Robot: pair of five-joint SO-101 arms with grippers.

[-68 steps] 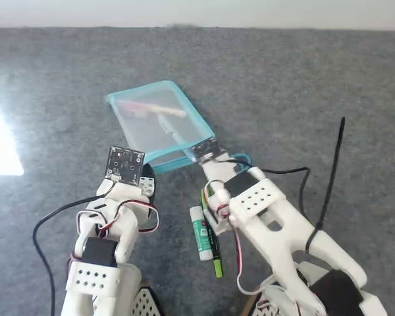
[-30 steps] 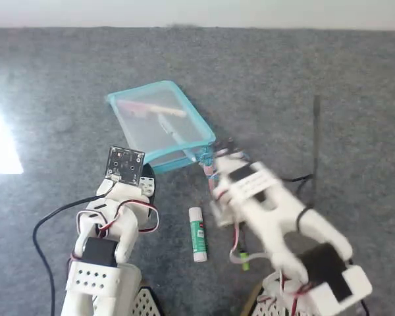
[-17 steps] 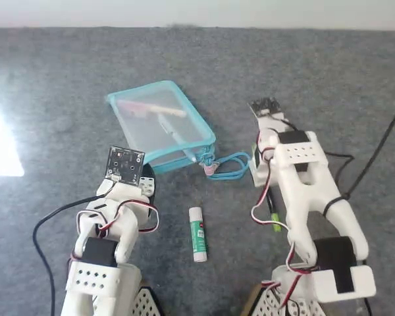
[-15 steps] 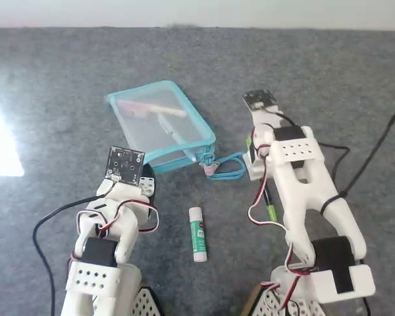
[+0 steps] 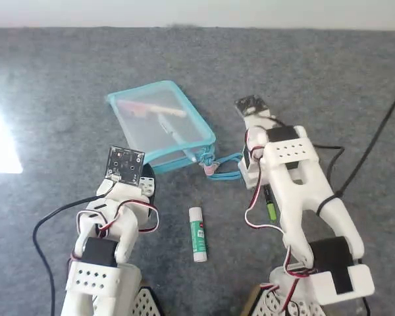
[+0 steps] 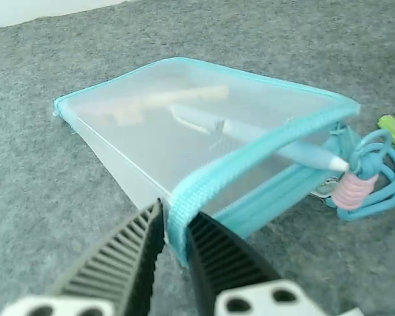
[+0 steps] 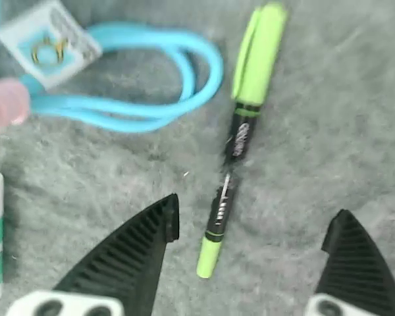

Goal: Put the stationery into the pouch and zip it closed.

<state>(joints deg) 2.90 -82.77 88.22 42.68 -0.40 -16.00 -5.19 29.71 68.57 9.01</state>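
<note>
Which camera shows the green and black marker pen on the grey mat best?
The right wrist view: the green and black marker pen lies whole in front of the open right gripper. The high view shows its green end beside the right arm; the left wrist view catches a green tip.

End effector [image 6: 174, 222]: clamped on pouch [image 6: 151, 135] rim
Pen [image 6: 270, 141]: inside pouch, tip poking out
Cord [image 6: 376, 192]: beside opening, on table [image 6: 59, 197]
</note>
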